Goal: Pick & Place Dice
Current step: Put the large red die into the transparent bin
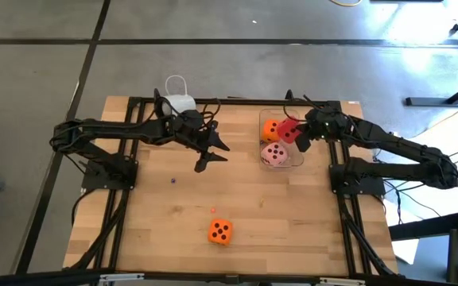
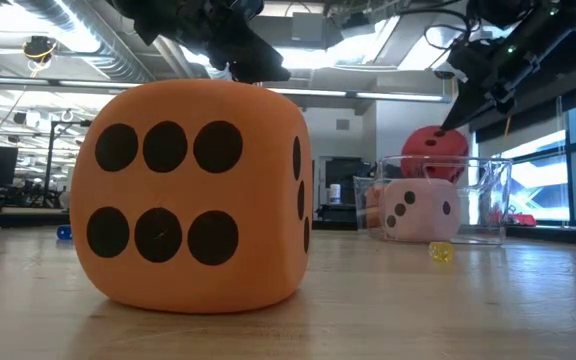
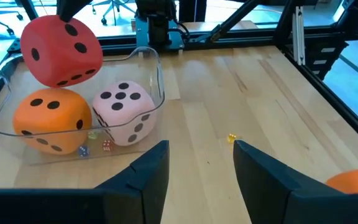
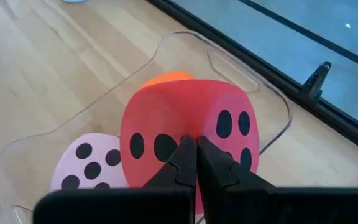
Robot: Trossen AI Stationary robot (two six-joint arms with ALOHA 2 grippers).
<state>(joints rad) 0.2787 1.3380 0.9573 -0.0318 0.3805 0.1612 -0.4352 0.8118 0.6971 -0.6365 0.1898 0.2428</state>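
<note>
A red die (image 4: 166,118) hangs from my right gripper (image 4: 195,142) above a clear plastic tray (image 1: 296,159) on the table's far right part. In the tray lie an orange die (image 1: 270,129) and a pale pink die (image 1: 274,153), side by side on the tray floor. A second orange die (image 1: 220,231) rests on the bare table near the near edge and fills the low view (image 2: 198,195). My left gripper (image 1: 210,156) is open and hovers over the table's middle, left of the tray, touching nothing. My right gripper pinches the red die between its two fingers at the edge (image 4: 194,134) where two pip faces meet. The fingers come from above, slanting down. The die is lifted clear of the tray (image 2: 435,145), tilted, hanging over the orange and pink dice.
A white mug-like camera (image 1: 180,102) stands at the table's far edge behind the left arm. Tiny dice lie about: a yellow one (image 3: 232,138) beside the tray and a blue one (image 1: 172,180) left of centre. Black frame rails run along both sides.
</note>
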